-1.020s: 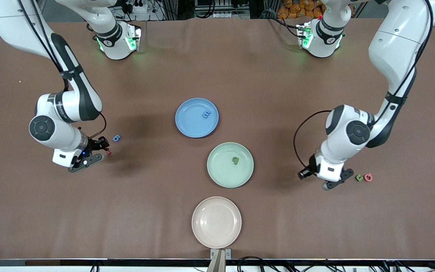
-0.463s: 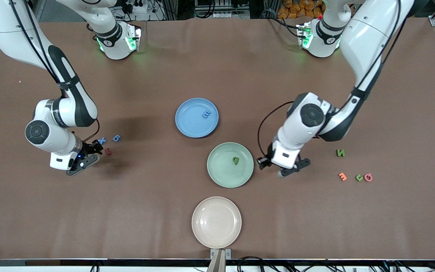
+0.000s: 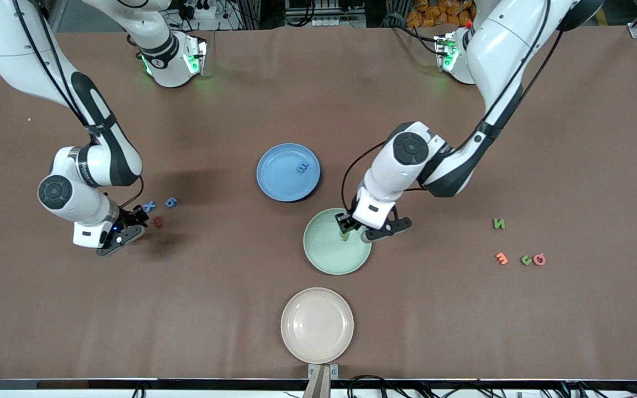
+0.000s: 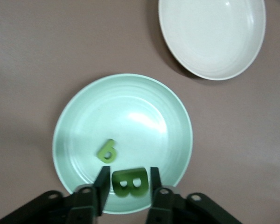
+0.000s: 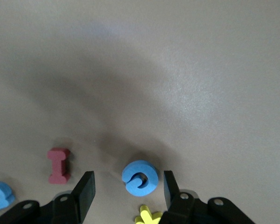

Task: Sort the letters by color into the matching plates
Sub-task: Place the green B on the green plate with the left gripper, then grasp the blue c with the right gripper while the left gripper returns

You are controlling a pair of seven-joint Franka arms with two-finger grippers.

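Swung over from the left arm's end of the table within the last second: left gripper (image 3: 351,228), found over the pale green plate (image 3: 327,258). Barely shifted in that time: right gripper (image 3: 132,220), low over the loose letters at the right arm's end.

Left wrist view only: saw the fingers (image 4: 101,185) clenched on a green B (image 4: 129,183), held above the plate's rim, with a second green letter (image 4: 107,151) lying flat inside the plate just beside it. Could not make out the B from the front camera, hidden under the wrist.

Right wrist view only: saw the jaws released, standing either side of a round blue letter (image 5: 140,178) on the table, not touching it. Also caught a yellow letter (image 5: 147,215) just beside it. Could not find either from the front, covered by the gripper. Picked up a red I (image 5: 59,164) in both views.

Front only: spotted a blue X (image 3: 149,207) and a blue 6 (image 3: 170,202) side by side on the table near the right gripper. Noted one blue letter (image 3: 301,166) lying in the blue plate (image 3: 277,179). Counted, at the left arm's end, a green N (image 3: 498,223), an orange E (image 3: 501,257), a small green letter (image 3: 526,259) and a red letter (image 3: 539,258) touching it. Found the beige-pink plate (image 3: 302,337) nearest the camera.

Surface: brown matte table (image 3: 318,83), slightly creased. Glimpsed cables and metal framing past the arm bases.
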